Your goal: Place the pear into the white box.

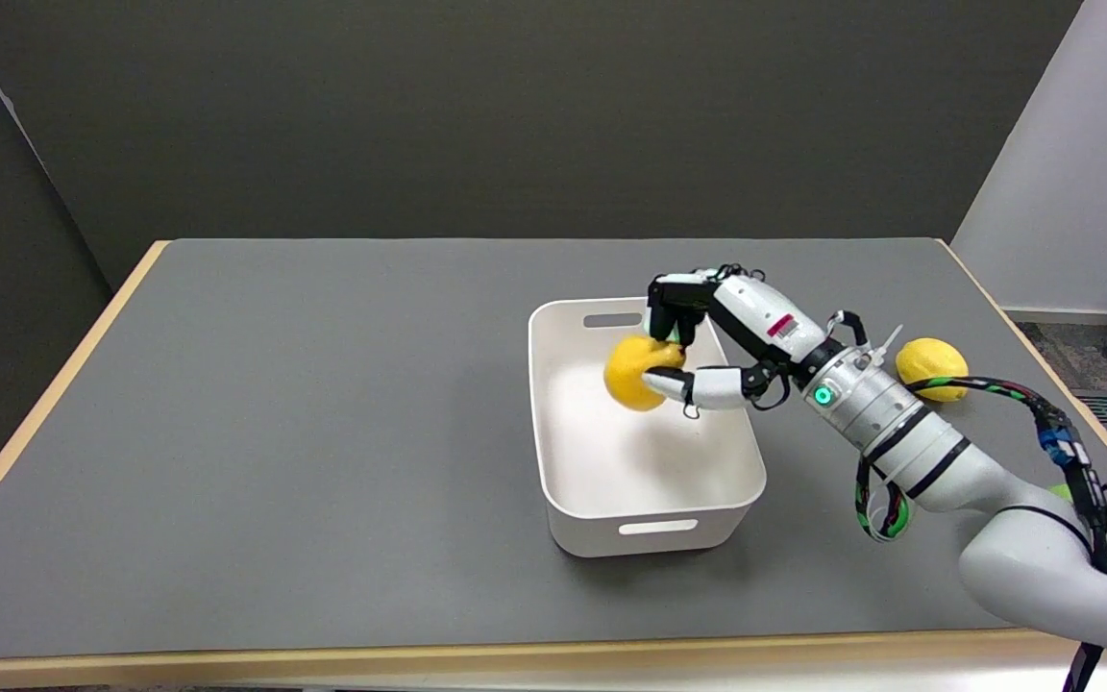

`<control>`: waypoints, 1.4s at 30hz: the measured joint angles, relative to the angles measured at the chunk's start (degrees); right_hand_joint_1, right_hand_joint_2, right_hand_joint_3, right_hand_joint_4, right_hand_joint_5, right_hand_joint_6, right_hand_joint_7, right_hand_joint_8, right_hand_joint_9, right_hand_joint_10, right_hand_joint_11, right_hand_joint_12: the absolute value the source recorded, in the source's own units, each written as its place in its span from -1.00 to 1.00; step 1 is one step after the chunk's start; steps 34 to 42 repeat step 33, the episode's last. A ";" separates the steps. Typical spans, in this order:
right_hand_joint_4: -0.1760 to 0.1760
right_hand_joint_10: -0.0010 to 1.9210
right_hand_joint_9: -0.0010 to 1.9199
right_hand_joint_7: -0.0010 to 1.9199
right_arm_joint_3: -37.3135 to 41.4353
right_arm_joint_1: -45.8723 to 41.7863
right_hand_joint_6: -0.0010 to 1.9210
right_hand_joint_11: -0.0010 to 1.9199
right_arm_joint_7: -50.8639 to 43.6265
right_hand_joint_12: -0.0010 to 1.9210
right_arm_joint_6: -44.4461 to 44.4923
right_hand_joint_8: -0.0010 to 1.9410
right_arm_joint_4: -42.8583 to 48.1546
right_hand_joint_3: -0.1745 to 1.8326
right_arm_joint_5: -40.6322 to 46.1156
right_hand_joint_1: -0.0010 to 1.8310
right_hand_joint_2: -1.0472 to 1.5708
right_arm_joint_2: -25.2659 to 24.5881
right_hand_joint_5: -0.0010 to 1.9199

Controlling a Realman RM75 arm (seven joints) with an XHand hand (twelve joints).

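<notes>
- The table (323,432) is a broad grey surface with a pale wooden edge, and it carries everything else.
- The right arm (909,432) reaches in from the lower right, white with black bands, a green light near its wrist and a braided cable running along it.
- The white box (645,529) stands right of the table's middle, a rounded rectangular tub with a slot handle in its near wall and another in its far wall. Its floor looks bare; nothing rests on it.
- The right hand (698,351) hangs over the box's far half, fingers on top and thumb below, grasping the pear.
- The pear (635,373) is yellow, smooth and rounded, held in the air above the inside of the box, not touching its floor.
- A lemon (933,368) lies on the table to the right of the box, just behind the arm, partly hidden by the cable.
</notes>
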 measured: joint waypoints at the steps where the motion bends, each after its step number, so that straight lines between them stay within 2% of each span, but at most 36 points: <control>1: 0.50 -0.27 -0.86 -0.74 -0.17 0.00 -0.50 -0.89 0.19 0.42 0.19 -0.60 -0.46 0.12 -0.08 -0.26 0.24 -0.08 -0.76; 3: 0.51 -0.48 -0.98 -0.89 -0.46 -0.01 -0.52 -0.99 0.55 0.20 0.50 -0.67 -1.27 0.13 -0.33 -0.38 0.22 -0.22 -0.81; 5: 0.50 -0.74 -1.00 -0.94 -0.70 -0.08 -0.48 -0.99 0.98 -0.01 0.68 -0.91 -1.95 0.12 -0.58 -0.27 0.19 -0.31 -0.88; 9: 0.44 -0.84 -1.00 -1.00 -1.08 -0.32 -0.55 -1.00 1.83 0.05 1.19 -0.92 -2.95 0.08 -0.94 -0.57 0.20 -0.38 -0.89; 12: 0.41 -0.86 -1.00 -1.00 -1.15 -0.52 -0.61 -1.00 2.32 0.08 1.75 -1.00 -3.39 0.03 -1.15 -0.63 0.19 -0.42 -0.91; 14: 0.39 -1.00 -1.00 -1.00 -1.16 -0.67 -0.64 -1.00 2.61 -0.12 2.53 -1.00 -3.69 0.04 -1.29 -0.65 0.20 -0.50 -0.92; 18: 0.33 -1.00 -1.00 -1.00 -1.16 -0.93 -0.70 -1.00 2.95 -0.30 5.08 -1.00 -4.23 -0.08 -1.36 -0.64 0.25 -0.77 -0.91; 21: 0.29 -0.80 -1.00 -0.96 -1.06 -1.09 -0.59 -1.00 3.17 -0.25 9.37 -0.87 -5.05 0.09 -1.29 -0.64 0.23 -1.27 -0.92; 24: 0.24 -0.72 -1.00 -0.94 -0.79 -1.20 -0.57 -1.00 3.36 -0.22 15.17 -0.78 -6.28 0.09 -0.69 -0.63 0.24 -2.02 -0.88; 33: 0.17 -0.68 -0.99 -0.93 0.99 -2.41 -0.55 -1.00 4.00 -0.21 36.10 -0.70 -11.75 0.11 8.09 -0.61 0.25 -4.17 -0.85; 42: 0.17 -0.68 -0.99 -0.93 0.99 -2.41 -0.55 -1.00 4.00 -0.21 36.10 -0.70 -11.75 0.11 8.09 -0.61 0.25 -4.17 -0.85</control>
